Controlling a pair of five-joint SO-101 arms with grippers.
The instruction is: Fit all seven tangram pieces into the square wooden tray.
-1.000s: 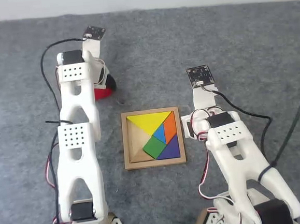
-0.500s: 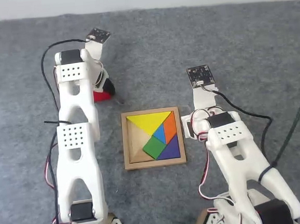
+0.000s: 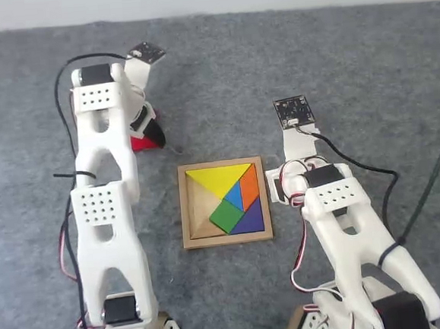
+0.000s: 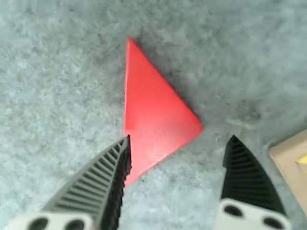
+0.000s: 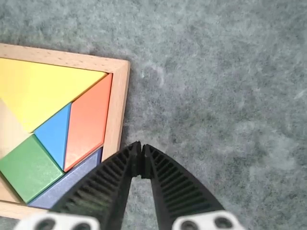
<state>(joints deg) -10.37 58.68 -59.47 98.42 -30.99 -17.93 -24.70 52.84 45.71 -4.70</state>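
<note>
The left gripper (image 4: 180,139) hovers over the red triangle (image 4: 153,120), fingers released. The right gripper (image 5: 142,146) sits just beside the wooden tray (image 5: 120,105), fingers clenched empty.

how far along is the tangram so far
Done: yellow triangle, orange parallelogram, blue triangle, green square and purple triangle sit in the wooden tray. In hand: the open left gripper hangs over the red triangle on the carpet. Left: place it in the tray's wood-coloured left part; I cannot tell whether a seventh piece lies there.
</note>
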